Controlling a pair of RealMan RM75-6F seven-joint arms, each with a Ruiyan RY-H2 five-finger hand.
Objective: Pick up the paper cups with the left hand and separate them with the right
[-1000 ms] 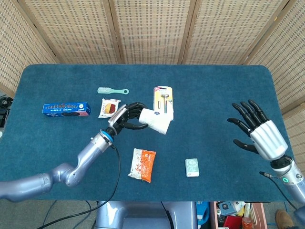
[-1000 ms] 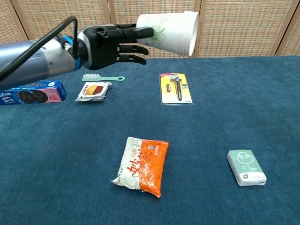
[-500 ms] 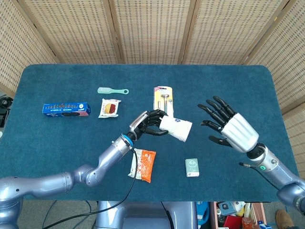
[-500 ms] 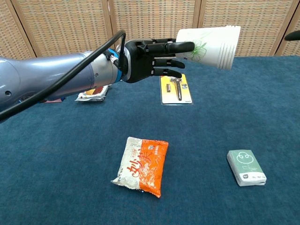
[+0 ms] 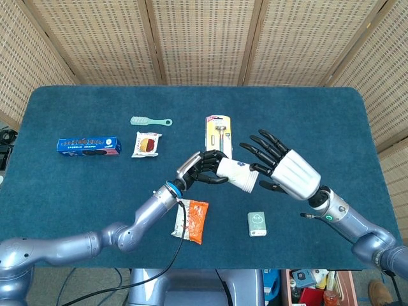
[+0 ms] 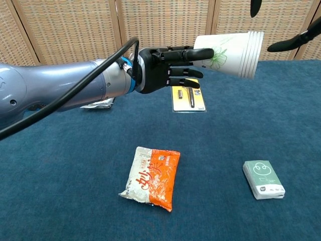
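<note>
Left hand (image 5: 203,168) grips the stacked paper cups (image 5: 238,175) by the base, fingers clamped around them, holding them on their side above the tabletop (image 5: 76,185), rims toward the right hand (image 5: 285,169). Right hand close beside the rims, fingers spread apart, holding nothing
</note>
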